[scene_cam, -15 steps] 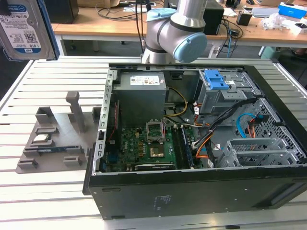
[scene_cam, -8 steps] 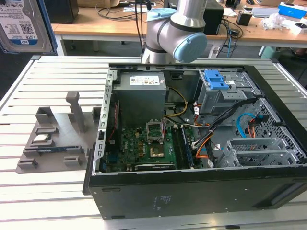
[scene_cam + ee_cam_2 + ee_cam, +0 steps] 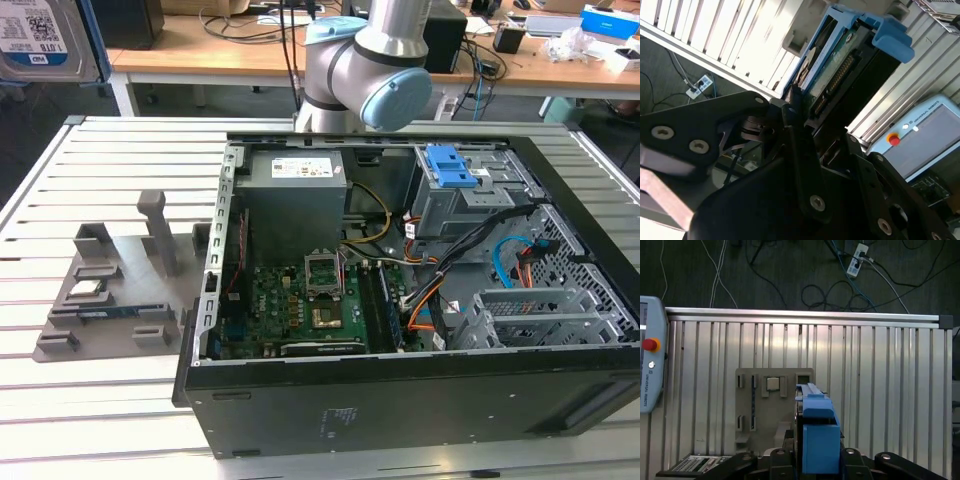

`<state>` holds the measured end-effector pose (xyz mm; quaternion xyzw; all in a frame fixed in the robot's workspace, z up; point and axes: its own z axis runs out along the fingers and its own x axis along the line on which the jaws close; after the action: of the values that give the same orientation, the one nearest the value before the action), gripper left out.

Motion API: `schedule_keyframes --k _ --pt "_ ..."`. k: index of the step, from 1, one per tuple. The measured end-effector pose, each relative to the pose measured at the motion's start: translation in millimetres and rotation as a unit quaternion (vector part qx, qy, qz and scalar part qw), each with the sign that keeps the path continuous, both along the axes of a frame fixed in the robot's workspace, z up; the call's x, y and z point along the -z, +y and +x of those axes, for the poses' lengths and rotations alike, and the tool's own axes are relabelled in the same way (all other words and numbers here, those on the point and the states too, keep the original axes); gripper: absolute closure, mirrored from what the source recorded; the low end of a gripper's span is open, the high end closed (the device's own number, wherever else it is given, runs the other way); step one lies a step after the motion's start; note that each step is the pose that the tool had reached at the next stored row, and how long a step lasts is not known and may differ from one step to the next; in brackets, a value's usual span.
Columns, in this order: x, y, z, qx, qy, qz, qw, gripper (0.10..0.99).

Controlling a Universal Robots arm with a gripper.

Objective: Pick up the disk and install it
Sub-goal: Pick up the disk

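The pincer (image 3: 812, 125) is matt black, with shiny metal screw heads (image 3: 816, 202). Between its 2 fingers, the disk (image 3: 837, 75) shows smooth blue plastic framing, a green circuit board and dull silver metal. Beyond the pincer lie a table (image 3: 880, 390) of ribbed, brushed aluminium and a matt grey plastic fixture (image 3: 760, 405).

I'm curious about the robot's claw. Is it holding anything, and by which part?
Yes. The gripper holds the disk, clamped at one end of its blue-framed body. The other end sticks out free.
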<state>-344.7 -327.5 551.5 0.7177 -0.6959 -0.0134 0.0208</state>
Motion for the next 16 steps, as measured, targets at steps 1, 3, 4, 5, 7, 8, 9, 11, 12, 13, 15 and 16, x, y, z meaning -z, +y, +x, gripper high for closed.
schedule_keyframes --k 1,3,4,5,7,8,9,11,12,13,15,16 --pt "-3.5 0.0 0.0 0.000 0.0000 0.0000 1.0000 0.722" --pt "-9.6 0.0 0.0 0.000 0.0000 0.0000 1.0000 0.722" --pt "-11.7 0.0 0.0 0.000 0.0000 0.0000 1.0000 0.722" --pt "-13.7 0.0 0.0 0.000 0.0000 0.0000 1.0000 0.722" --pt "-19.3 0.0 0.1 0.000 0.0000 0.0000 1.0000 0.722" --pt "-21.4 0.0 0.1 0.000 0.0000 0.0000 1.0000 0.722" --pt "-24.8 0.0 0.0 0.000 0.0000 0.0000 1.0000 0.722" --pt "-28.9 0.0 0.1 0.000 0.0000 0.0000 1.0000 0.722" --pt "-31.0 0.0 0.1 0.000 0.0000 0.0000 1.0000 0.722" --pt "-33.2 0.0 0.1 0.000 0.0000 0.0000 1.0000 0.722" --pt "-37.8 0.0 0.1 0.000 0.0000 0.0000 1.0000 0.722" --pt "-41.1 0.0 0.1 0.000 0.0000 0.0000 1.0000 0.722"
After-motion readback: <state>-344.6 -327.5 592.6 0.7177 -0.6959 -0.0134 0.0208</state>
